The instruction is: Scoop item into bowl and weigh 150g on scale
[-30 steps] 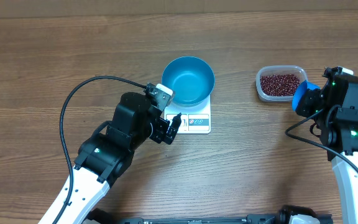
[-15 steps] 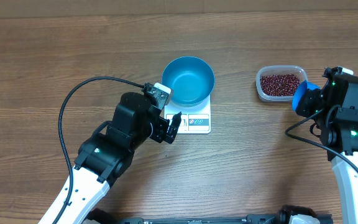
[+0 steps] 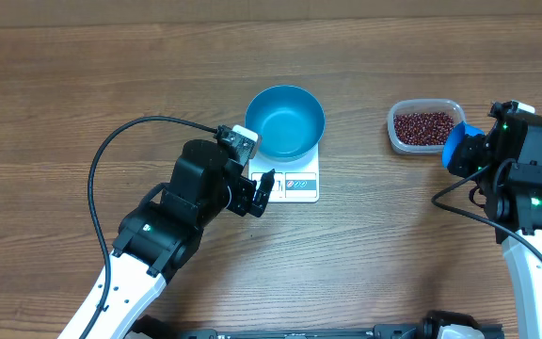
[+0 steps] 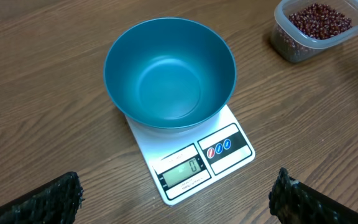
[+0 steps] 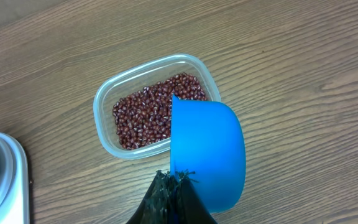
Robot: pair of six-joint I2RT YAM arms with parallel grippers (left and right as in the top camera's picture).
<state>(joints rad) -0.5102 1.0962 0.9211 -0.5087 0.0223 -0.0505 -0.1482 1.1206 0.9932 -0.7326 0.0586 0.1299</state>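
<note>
The blue bowl (image 3: 285, 121) (image 4: 169, 73) stands empty on the white scale (image 3: 299, 184) (image 4: 225, 146), whose display shows zero. My left gripper (image 3: 260, 193) (image 4: 176, 199) hovers open just in front of the scale's display edge, holding nothing. The red-brown beans (image 3: 423, 125) (image 5: 157, 111) lie in a clear plastic tub (image 3: 398, 137) (image 5: 104, 127) at the right. My right gripper (image 3: 473, 155) (image 5: 178, 180) is shut on the handle of a small blue scoop (image 3: 457, 144) (image 5: 207, 152), which hangs just beside the tub's near right corner. The scoop's inside is hidden.
Bare wooden tabletop (image 3: 83, 94) surrounds everything. A black cable (image 3: 120, 141) loops over the left arm. The scale's corner (image 5: 5, 174) shows at the lower left of the right wrist view.
</note>
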